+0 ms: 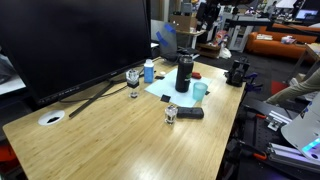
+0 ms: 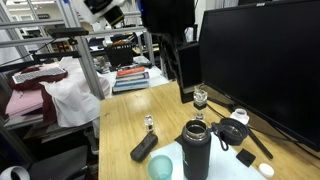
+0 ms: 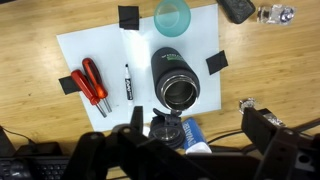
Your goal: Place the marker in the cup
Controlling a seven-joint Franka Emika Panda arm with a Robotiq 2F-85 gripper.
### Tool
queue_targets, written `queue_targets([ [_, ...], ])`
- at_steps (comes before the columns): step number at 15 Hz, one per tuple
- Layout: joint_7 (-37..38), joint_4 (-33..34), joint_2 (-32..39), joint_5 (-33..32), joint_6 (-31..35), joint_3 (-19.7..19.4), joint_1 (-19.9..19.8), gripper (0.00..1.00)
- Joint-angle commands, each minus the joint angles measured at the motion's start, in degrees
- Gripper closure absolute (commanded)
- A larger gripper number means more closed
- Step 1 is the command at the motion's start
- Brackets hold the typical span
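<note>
**Wrist view: tool (image 3: 178, 142) over the white sheet (image 3: 100, 45) on the wooden desk (image 3: 270, 75).**
I found the tool's jaws spread wide, gripping nothing. The black marker (image 3: 130, 80) lay flat on the sheet, between the red-handled screwdrivers (image 3: 90, 85) and the black flask (image 3: 172, 78). The teal cup (image 3: 172, 15) stood upright beyond the flask.

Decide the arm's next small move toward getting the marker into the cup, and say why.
Probably shift the gripper sideways until it is centred over the marker. In the wrist view the fingers are open and empty, above the white paper; the marker lies flat there between the red-handled tools and the black bottle, to one side of the gripper's middle.
</note>
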Motion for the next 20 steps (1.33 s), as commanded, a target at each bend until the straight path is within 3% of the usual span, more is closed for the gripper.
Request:
queue_targets([
  [1, -0.3, 3.2, 5.8, -1.6, -2.7, 0.2, -1.1, 0.00],
  [7, -0.6, 9.1, 18.0, 0.8, 3.3, -1.3, -3.0, 0.00],
  [14, 1.8, 16.9, 26.0, 7.0, -3.8, -3.7, -7.5, 0.00],
  [18, 0.9, 20.3, 33.2, 8.8, -2.8, -2.9, -8.4, 0.00],
  [19, 1.5, 16.7, 30.3, 6.8, -1.0, -3.2, -7.8, 0.00],
  [20, 1.5, 17.9, 32.1, 7.2, -1.0, -3.0, -7.9, 0.00],
])
